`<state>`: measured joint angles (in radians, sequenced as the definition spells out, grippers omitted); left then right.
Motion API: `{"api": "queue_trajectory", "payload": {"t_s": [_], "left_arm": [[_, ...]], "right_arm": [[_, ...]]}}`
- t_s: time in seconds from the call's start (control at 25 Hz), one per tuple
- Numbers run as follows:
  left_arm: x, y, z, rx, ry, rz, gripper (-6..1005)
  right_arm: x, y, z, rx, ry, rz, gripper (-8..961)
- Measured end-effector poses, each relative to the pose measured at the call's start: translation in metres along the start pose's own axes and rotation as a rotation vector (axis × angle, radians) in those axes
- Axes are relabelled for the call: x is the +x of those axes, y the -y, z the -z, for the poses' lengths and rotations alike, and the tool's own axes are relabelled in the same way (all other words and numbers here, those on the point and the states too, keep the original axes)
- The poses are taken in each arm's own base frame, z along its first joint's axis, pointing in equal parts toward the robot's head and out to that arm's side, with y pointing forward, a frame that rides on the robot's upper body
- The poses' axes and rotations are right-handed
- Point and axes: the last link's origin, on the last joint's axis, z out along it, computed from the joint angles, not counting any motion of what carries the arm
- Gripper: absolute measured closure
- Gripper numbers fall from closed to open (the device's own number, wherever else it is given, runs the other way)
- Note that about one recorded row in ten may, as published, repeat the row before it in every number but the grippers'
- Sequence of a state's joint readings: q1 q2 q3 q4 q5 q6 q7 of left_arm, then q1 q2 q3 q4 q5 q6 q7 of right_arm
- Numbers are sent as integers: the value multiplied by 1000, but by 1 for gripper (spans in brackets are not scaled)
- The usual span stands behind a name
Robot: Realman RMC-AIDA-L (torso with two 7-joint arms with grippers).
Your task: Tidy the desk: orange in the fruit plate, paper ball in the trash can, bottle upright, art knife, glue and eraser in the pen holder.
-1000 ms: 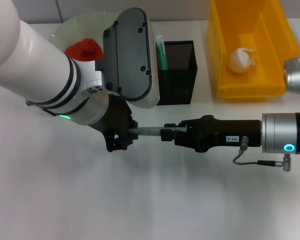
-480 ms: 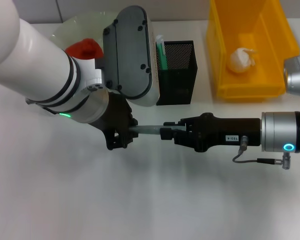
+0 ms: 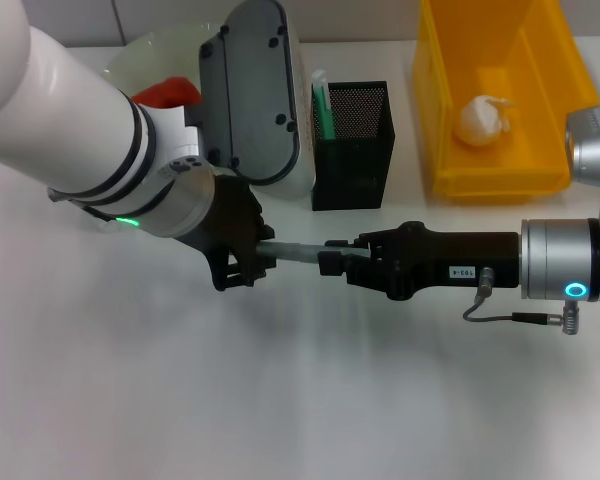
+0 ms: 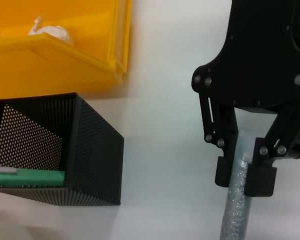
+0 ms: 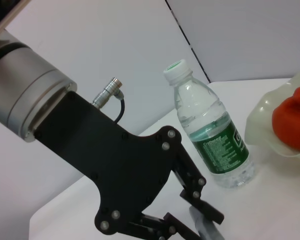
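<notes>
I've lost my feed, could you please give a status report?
Both end effectors, left and right, shut on art knife. Pen holder behind. Nothing in the way.

Pen holder [image 3: 352, 146] hemmed by left arm [image 3: 70, 120].

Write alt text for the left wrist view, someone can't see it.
The right hand, black, is closed on a slim grey glittery stick that runs out of the picture's edge, over a white table. Beside it stands a black mesh pen holder with a green item inside, and beyond that a yellow bin holding a white paper ball.
</notes>
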<state>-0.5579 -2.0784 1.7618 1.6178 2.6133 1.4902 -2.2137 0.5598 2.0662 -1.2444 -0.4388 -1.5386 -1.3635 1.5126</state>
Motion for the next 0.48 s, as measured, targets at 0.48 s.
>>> {"api": "queue_trajectory", "payload": {"t_s": [0.48], "left_arm": [[-1,0,-1,12,-2,7,493]], "right_arm": [[-1,1,1,4,9,-5,790]]}}
